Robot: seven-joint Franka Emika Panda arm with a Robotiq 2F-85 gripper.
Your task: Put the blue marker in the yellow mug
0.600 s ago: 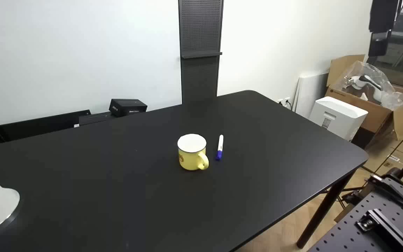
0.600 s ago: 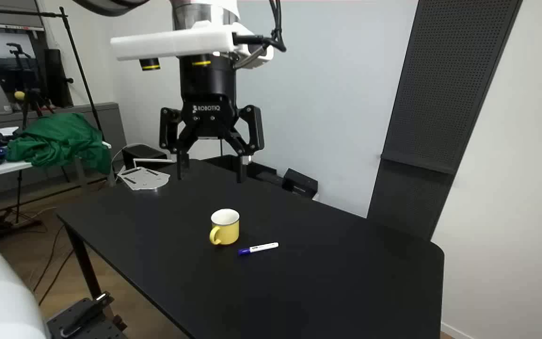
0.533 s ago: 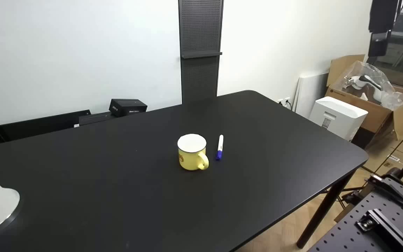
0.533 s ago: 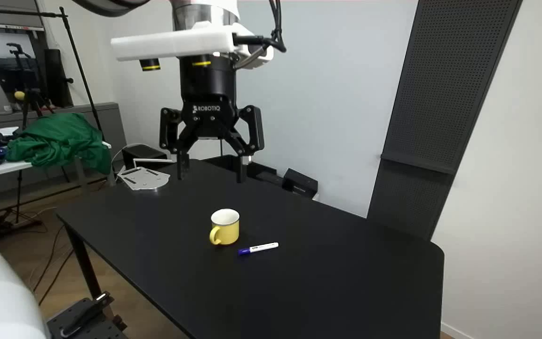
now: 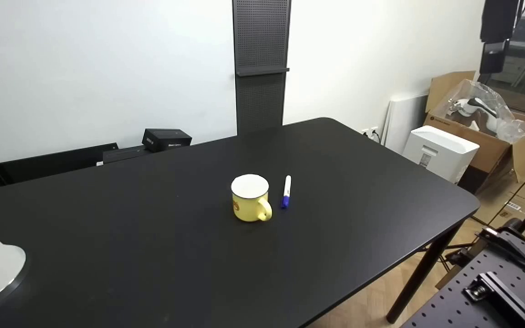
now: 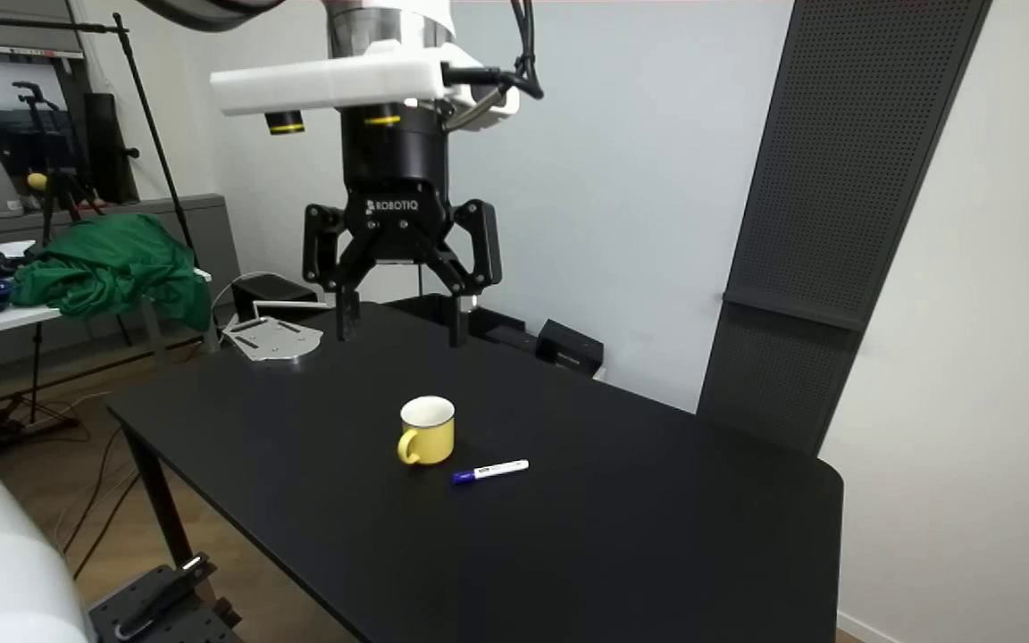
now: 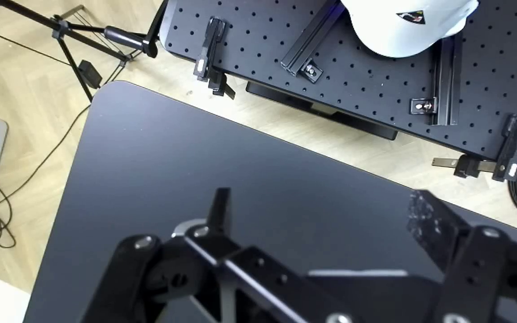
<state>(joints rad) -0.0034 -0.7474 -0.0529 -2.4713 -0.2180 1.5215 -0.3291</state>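
Robotiq gripper [image 6: 402,330] high over the black table [image 6: 639,536], fingers [image 6: 458,326] spread with nothing between, presumably to straddle the blue-capped marker [image 6: 490,471] lying flat beside the yellow mug [image 6: 430,439]; the mug stands upright, ready to receive it. Its handle [image 5: 265,209], near the cap [image 5: 285,202], may hinder a finger; the slotted metal plate [image 6: 275,338] lies well apart
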